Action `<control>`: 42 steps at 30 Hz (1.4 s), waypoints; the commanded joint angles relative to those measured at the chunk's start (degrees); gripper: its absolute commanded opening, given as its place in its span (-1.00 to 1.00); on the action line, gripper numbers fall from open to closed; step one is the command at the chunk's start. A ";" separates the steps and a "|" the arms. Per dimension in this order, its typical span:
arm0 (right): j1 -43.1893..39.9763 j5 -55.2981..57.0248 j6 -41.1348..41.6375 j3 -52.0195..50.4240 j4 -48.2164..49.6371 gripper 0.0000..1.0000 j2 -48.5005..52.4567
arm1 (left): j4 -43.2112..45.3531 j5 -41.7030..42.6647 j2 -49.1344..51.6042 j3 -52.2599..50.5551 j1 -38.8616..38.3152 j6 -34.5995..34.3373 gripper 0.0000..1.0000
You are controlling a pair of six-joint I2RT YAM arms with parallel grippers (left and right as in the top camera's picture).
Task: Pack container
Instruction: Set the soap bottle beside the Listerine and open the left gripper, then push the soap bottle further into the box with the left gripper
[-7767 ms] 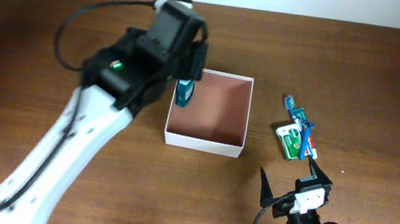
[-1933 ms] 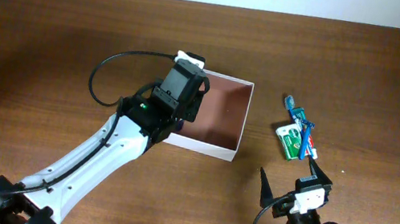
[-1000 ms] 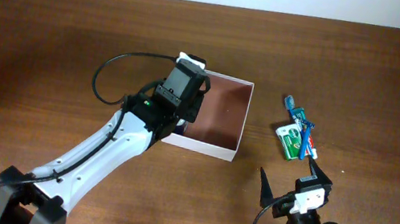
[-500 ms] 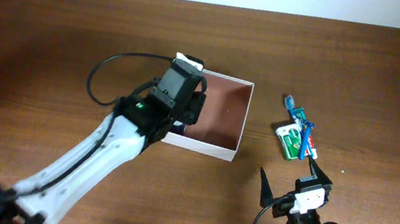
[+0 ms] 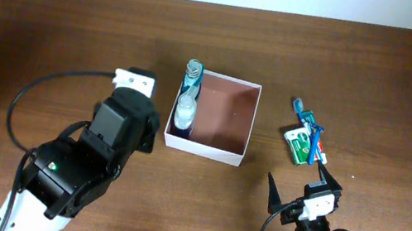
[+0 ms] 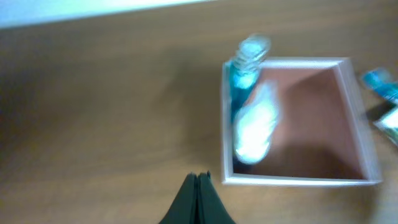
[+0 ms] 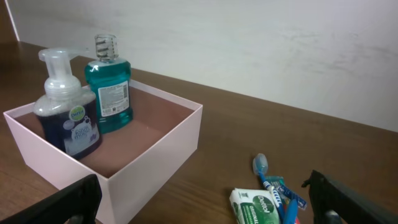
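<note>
The container is a shallow white-walled box with a pinkish-brown floor, at mid table. Along its left wall stand a teal mouthwash bottle and a pump bottle of dark blue soap, both upright. In the left wrist view my left gripper is shut and empty, just short of the container's near left corner. My right gripper stands open near the front edge, with nothing between its fingers. A blue toothbrush and a green soap pack lie on the table to the right of the container.
In the right wrist view the toothbrush and soap pack lie just ahead of my open fingers, and the container's white wall rises to their left. A pale wall runs along the table's far edge.
My left arm has pulled back from over the container toward the front left, and its jaws have shut. The two bottles now show standing in the container. The right arm has not moved.
</note>
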 commanded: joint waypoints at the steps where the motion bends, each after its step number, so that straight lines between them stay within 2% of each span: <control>1: -0.44 -0.13 -0.20 -0.26 -0.37 0.97 -0.15 | -6.23 -6.29 0.42 0.13 0.37 -7.67 -0.99; 5: -0.44 -0.11 -0.20 -0.26 -0.37 0.97 -0.15 | -10.01 -6.01 1.68 -0.17 0.37 -11.02 -0.99; 8: -0.44 -0.13 -0.20 -0.26 -0.37 0.97 -0.15 | -9.99 -5.84 3.43 -1.75 0.37 -14.49 -0.99; 14: -0.44 -0.13 -0.20 -0.26 -0.37 0.97 -0.15 | -8.52 -4.85 7.85 -5.03 0.35 -16.46 -0.99; 21: -0.44 -0.13 -0.20 -0.26 -0.37 0.97 -0.15 | 0.87 2.03 15.39 -9.64 0.35 -16.52 -0.99; 33: -0.44 -0.13 -0.20 -0.26 -0.37 0.97 -0.15 | 12.17 2.60 29.90 -9.94 0.52 -16.48 -0.99; 38: -0.44 -0.13 -0.20 -0.26 -0.37 0.97 -0.15 | 16.50 2.60 31.41 -9.94 2.97 -14.08 -0.99; 42: -0.44 -0.11 -0.20 -0.26 -0.37 0.97 -0.15 | 16.74 2.60 31.41 -9.94 4.85 -12.79 -0.99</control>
